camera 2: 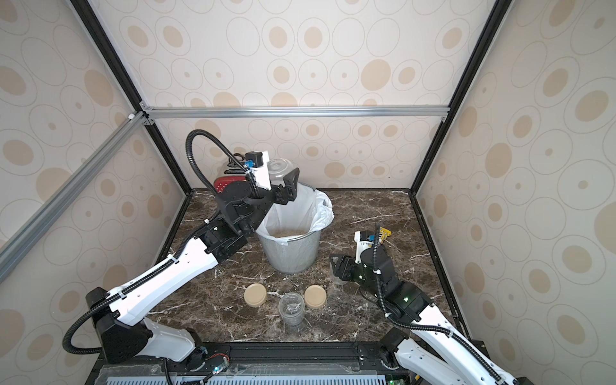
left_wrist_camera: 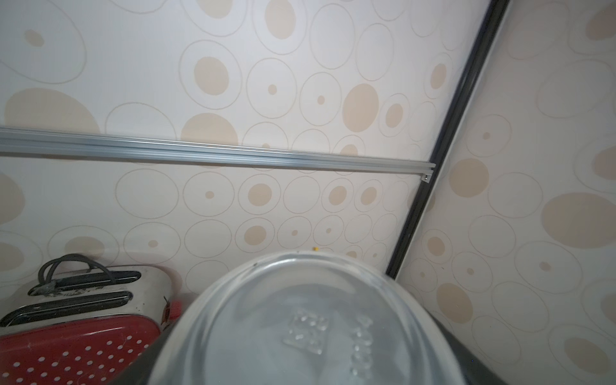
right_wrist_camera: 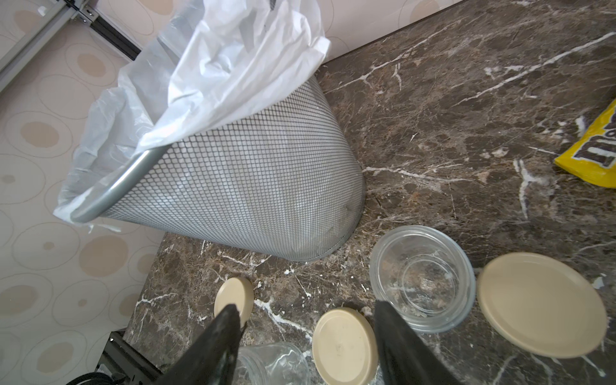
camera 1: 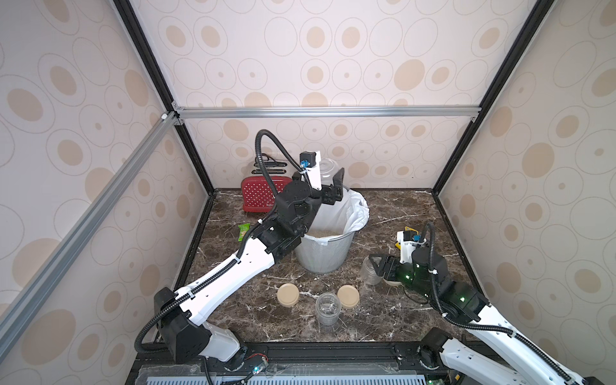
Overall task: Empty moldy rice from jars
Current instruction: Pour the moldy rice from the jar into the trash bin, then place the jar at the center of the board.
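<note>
Where the table comes closest to us, we log the front jar (camera 1: 328, 308), upright and empty, between two loose lids (camera 1: 288, 295). Next back, the right gripper (right_wrist_camera: 306, 308) has its jaws apart with nothing held. The second jar (right_wrist_camera: 421, 278) sits empty just outside one finger, with a third lid (right_wrist_camera: 540, 303) just beside it. Moldy rice (camera 1: 321, 233) lies inside the lined mesh bin (camera 1: 325, 256). Over its far rim, the left gripper (camera 1: 328, 181) is clamped on the held jar (camera 1: 328, 168), base up. We see a red toaster (camera 1: 263, 196) at the back wall.
</note>
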`<act>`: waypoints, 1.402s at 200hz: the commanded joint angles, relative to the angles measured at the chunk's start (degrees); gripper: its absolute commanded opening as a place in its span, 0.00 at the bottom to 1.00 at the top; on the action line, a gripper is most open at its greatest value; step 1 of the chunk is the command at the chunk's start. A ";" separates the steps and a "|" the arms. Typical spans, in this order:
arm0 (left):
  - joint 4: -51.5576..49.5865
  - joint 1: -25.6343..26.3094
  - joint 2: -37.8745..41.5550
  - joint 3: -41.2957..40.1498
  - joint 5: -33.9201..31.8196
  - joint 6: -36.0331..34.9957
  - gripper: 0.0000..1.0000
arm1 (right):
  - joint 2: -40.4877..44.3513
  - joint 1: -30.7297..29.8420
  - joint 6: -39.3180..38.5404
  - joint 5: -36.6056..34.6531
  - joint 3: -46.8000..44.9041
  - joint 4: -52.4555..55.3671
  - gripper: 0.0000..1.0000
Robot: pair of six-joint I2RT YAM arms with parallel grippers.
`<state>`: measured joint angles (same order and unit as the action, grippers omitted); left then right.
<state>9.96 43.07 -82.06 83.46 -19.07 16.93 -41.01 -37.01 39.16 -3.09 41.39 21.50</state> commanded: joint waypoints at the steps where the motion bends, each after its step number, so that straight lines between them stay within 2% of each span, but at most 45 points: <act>1: 5.23 -2.64 3.78 -0.92 -1.23 13.28 0.45 | 1.23 -0.44 -2.24 2.83 -0.34 -5.37 0.66; 43: 8.46 -3.08 6.15 -3.24 -0.70 28.04 0.47 | 0.03 -0.46 -7.84 9.68 0.34 -23.56 0.64; 70: 10.20 -3.49 6.96 -5.21 0.28 36.29 0.47 | -7.55 -0.46 -10.78 17.37 6.32 -29.38 0.62; 106: 11.57 -3.45 7.88 -6.93 1.63 45.20 0.46 | -17.76 -0.57 -10.50 25.99 13.88 -37.77 0.59; 129: 10.80 -3.52 8.05 -6.78 3.36 47.85 0.47 | -22.57 -0.75 -9.63 28.69 17.30 -44.34 0.57; 161: 11.66 -3.55 8.23 -7.80 4.26 51.45 0.47 | -27.56 -0.95 -10.26 30.93 22.72 -46.25 0.55; 216: 15.26 -3.52 6.06 -8.24 7.21 57.48 0.47 | -31.71 -1.09 -11.37 30.32 25.18 -50.87 0.50; 280: 15.27 -3.52 6.05 -8.02 8.16 57.29 0.47 | -35.90 -1.12 -10.95 30.78 27.35 -53.68 0.42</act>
<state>19.31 39.83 -77.14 73.84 -11.40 72.90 -76.01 -37.65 28.82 26.98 66.85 -28.45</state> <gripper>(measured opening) 0.871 0.427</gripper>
